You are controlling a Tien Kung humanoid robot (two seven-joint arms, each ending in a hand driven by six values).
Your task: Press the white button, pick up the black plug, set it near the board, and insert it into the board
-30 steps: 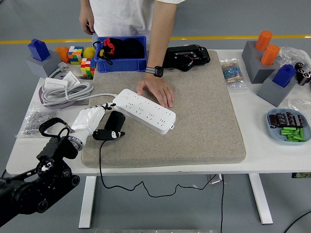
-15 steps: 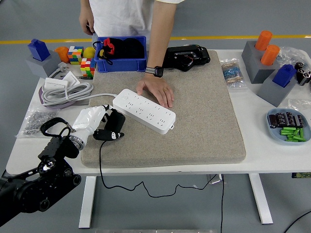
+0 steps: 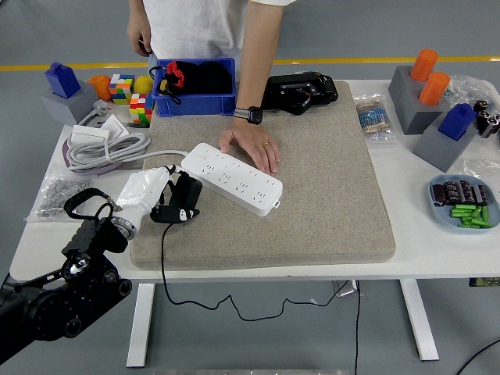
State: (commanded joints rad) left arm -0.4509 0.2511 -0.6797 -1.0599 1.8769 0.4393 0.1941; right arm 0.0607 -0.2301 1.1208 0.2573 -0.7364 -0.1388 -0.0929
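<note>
Left robot hand [image 3: 147, 191], gloved white, curled around the black plug [image 3: 181, 200] at the mat's [image 3: 312, 203] near-left part, just beside the white board's [image 3: 232, 177] left end. Plug cord [image 3: 166, 269] trailed off the mat's front edge. Person's hand [image 3: 251, 144] lay flat against the board's far side. Coiled white cable [image 3: 101, 147] and bag of screws [image 3: 56, 192] to the left on the tabletop [image 3: 437, 250]; blue bin [image 3: 195, 86] behind.

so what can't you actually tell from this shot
Head view only:
- Left hand on plug: its fingers cover the grip, hold unclear.
- Plug prongs: hidden under its body.
- Strip button state: too small.
- Right arm: out of frame.
</note>
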